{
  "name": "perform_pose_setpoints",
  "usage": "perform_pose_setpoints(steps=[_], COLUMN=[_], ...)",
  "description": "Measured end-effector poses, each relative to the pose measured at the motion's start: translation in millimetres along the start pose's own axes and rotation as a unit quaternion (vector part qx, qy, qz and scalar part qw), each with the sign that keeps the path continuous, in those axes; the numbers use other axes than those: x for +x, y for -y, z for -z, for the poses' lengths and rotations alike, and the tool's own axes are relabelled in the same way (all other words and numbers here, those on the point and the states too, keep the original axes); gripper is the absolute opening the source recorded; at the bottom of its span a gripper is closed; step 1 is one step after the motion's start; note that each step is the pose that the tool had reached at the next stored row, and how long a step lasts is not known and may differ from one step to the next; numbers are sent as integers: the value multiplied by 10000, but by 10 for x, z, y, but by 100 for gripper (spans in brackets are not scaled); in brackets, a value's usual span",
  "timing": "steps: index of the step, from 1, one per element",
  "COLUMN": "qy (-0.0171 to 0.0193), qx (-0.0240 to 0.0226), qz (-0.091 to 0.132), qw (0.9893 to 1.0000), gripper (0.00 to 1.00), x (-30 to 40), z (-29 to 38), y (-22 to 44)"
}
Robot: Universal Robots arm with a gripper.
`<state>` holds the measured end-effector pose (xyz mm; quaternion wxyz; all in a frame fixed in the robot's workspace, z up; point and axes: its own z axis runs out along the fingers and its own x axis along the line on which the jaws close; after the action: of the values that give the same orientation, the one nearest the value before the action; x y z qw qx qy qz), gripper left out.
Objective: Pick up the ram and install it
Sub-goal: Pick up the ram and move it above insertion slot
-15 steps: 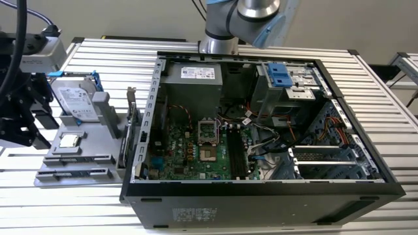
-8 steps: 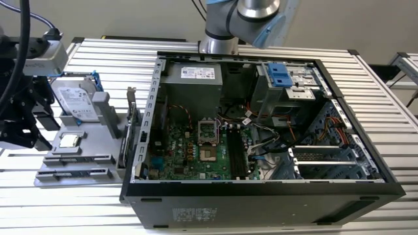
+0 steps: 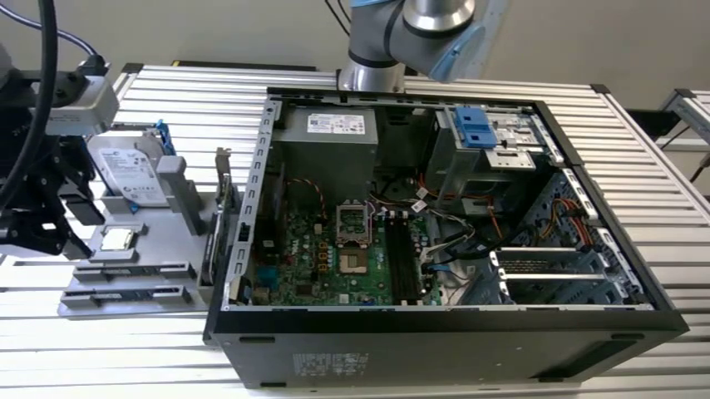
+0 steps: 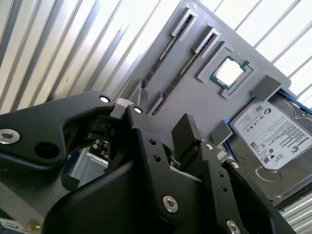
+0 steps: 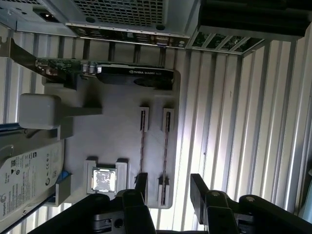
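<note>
The hand [image 5: 169,183] is hovering over the near edge of the grey tray [image 5: 122,141], which is lying on the ribbed tabletop [image 5: 234,136] at the exterior view's left. Its two black fingers [image 5: 197,187] are standing apart and are gripping nothing. In the first wrist view the gap between them is lining up with the ram [image 5: 165,146].

The ram is resting on its long edge in a narrow holder of the tray. It is the stick nearest to the tray's outer edge, and it is not touching the fingers. A second ram stick [image 5: 142,141] is resting parallel to it, just beside, on the inner side. One finger is appearing over the end of that second stick, and the other is hanging over bare tabletop past the tray's edge.

Further in on the tray, a processor chip [image 5: 103,179] is lying flat in its square seat, and a hard drive [image 5: 27,175] is leaning near it. A graphics card [image 5: 131,75] is standing along the tray's edge closest to the computer case [image 3: 444,332].

The case is lying open just beside the tray, showing the motherboard [image 3: 322,258]. Its side wall is rising close to the tray.
</note>
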<state>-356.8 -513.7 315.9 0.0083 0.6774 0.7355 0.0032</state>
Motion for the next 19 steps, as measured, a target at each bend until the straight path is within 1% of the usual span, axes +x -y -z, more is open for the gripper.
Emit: perform_pose_setpoints(steps=[19], qy=[0], qx=[0], qz=[0], qw=[10000], gripper=[100], x=[1], z=[-136], y=[2])
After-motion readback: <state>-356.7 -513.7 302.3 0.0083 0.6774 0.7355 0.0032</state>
